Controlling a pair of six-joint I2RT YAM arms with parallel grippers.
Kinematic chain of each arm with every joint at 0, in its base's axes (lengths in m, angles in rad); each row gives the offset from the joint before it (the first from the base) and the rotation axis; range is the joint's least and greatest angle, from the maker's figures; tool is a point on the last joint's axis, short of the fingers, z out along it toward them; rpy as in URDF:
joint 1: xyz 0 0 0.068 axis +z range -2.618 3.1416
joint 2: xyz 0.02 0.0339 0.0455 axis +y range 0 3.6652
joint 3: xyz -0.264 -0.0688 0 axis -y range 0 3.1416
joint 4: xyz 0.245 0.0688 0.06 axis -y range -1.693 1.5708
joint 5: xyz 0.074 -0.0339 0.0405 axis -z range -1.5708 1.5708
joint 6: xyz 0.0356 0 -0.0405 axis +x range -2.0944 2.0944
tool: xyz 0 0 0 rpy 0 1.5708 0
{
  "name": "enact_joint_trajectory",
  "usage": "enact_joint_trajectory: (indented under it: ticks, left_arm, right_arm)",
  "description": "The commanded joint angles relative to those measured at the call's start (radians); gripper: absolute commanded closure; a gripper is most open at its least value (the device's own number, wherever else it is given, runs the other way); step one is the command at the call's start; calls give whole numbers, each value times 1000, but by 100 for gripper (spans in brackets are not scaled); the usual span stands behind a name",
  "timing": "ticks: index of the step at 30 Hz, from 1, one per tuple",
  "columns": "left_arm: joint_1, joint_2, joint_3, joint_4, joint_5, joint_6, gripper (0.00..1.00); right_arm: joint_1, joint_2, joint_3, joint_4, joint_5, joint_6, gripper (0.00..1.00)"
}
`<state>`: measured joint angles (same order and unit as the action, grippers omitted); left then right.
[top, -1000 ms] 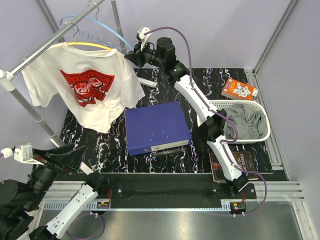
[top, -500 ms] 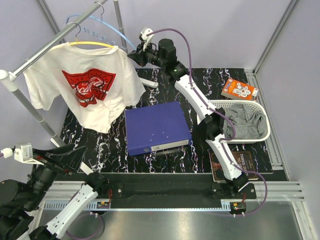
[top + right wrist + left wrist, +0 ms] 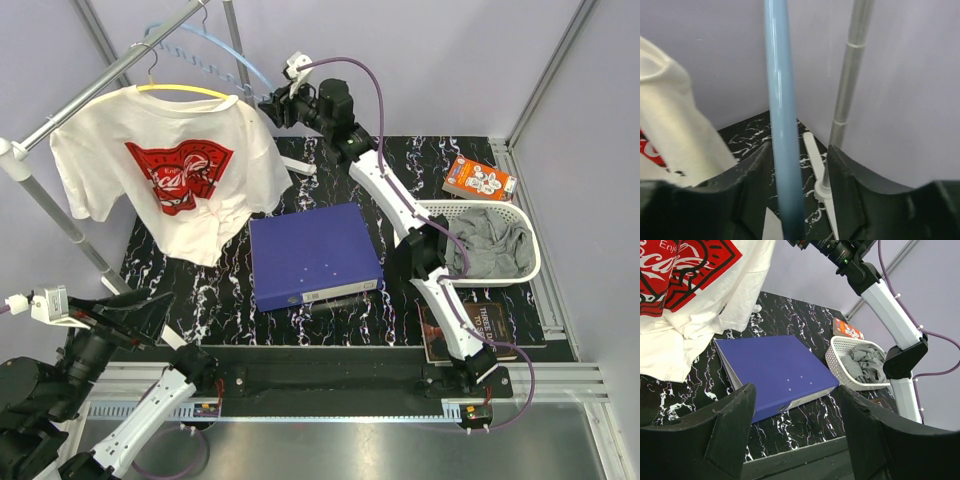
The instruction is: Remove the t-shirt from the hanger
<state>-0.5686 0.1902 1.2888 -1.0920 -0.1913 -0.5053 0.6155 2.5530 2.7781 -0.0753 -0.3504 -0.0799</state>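
T-shirt (image 3: 170,170): white with a red print, at about 10 o'clock in the top view. It hangs whole on the yellow hanger (image 3: 185,90), with both shoulders over it.
Yellow hanger: hooked on the rack rail (image 3: 95,88), with the neck of the shirt around its hook.
Blue hanger (image 3: 235,55): bare, on the same rail, at 2 o'clock from the yellow one.
Right gripper (image 3: 273,105): raised at 12 o'clock, just beside the shirt's shoulder. Its fingers are apart. The wrist view shows the blue hanger's bar running between them unpinched, with white cloth at 9 o'clock.
Left gripper (image 3: 795,410): raised at 7 o'clock, fingers spread wide and holding nothing, well apart from the shirt.
Table: a blue binder (image 3: 313,255) lies at the centre. A white basket (image 3: 533,262) with grey cloth sits at 3 o'clock.
Done: by the look of it, 0 of the task, since no cloth is gripped.
Left: take hold of the shirt or the yellow hanger, slip the 2 shoulders free, and draw the shirt clear.
Judgement: the right gripper straddles the blue bar, so it probably needs to shift towards 9 o'clock.
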Motion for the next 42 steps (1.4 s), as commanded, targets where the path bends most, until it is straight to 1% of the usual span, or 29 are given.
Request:
enact_joint_trajectory:
  ticks: [1, 2, 4, 5, 7, 12, 14, 15, 17, 18, 20, 21, 23, 25, 26, 27, 29, 32, 34, 35, 37, 38, 40, 41, 42]
  left_arm:
    - [-4, 28, 6, 21, 19, -4, 29]
    - [-4, 26, 9, 23, 23, -9, 29]
    - [-4, 23, 10, 21, 27, -19, 30]
    - [-4, 23, 12, 21, 35, -21, 29]
    - [-4, 32, 18, 23, 50, -25, 29]
    - [-4, 73, 43, 23, 73, -36, 28]
    - [-4, 92, 47, 23, 95, -42, 28]
    - [-4, 109, 46, 29, 102, -47, 28]
    - [-4, 136, 43, 35, 116, -53, 28]
    - [-4, 146, 41, 44, 122, -53, 28]
    - [-4, 172, 40, 58, 135, -55, 28]
    - [-4, 179, 38, 75, 138, -55, 28]
    - [-4, 215, 29, 130, 148, -53, 28]
    - [-4, 254, 23, 161, 159, -53, 28]
    - [-2, 271, 21, 193, 164, -55, 28]
    - [-4, 291, 24, 205, 170, -53, 28]
    - [-4, 356, 29, 240, 171, -55, 28]
    - [-2, 454, 55, 285, 150, -62, 28]
    - [-4, 529, 84, 319, 106, -76, 28]
    - [-2, 554, 93, 366, 93, -81, 28]
    - [-2, 627, 121, 421, 63, -81, 28]
    - [-2, 652, 132, 487, 44, -72, 28]
    - [-2, 721, 159, 550, 17, -58, 29]
    - [-2, 744, 164, 611, -26, -39, 29]
    - [-2, 765, 182, 633, -48, -38, 30]
  right_arm:
    - [-23, -71, 2, 16, 125, 22, 38]
    - [-23, -85, -5, -1, 136, 31, 26]
    - [-23, -134, -40, -14, 175, 67, 12]
    - [-23, -154, -54, -29, 186, 74, 0]
    - [-23, -212, -90, -55, 209, 124, 0]
    - [-22, -353, -195, -188, 240, 196, 0]
    - [-23, -440, -279, -254, 275, 232, 0]
    - [-23, -505, -346, -277, 309, 253, 0]
    - [-23, -572, -426, -337, 343, 278, 0]
    - [-23, -646, -522, -351, 344, 291, 0]
    - [-22, -729, -639, -359, 372, 305, 0]
    - [-23, -819, -776, -356, 396, 343, 0]
    - [-23, -1003, -1071, -311, 377, 429, 1]
    - [-22, -1092, -1225, -256, 344, 480, 0]
    - [-22, -1169, -1370, -229, 252, 518, 0]
    - [-19, -1203, -1432, -187, 213, 534, 0]
    - [-5, -1270, -1550, -187, 130, 561, 0]
    - [62, -1339, -1627, -250, 114, 557, 0]
    - [105, -1376, -1654, -290, 126, 552, 0]
    - [133, -1416, -1681, -300, 140, 549, 1]
    - [142, -1456, -1704, -317, 145, 557, 0]
    - [144, -1490, -1724, -322, 143, 559, 0]
    - [144, -1517, -1732, -337, 148, 560, 0]
    - [144, -1537, -1733, -345, 155, 560, 0]
    - [144, -1548, -1733, -354, 160, 560, 0]
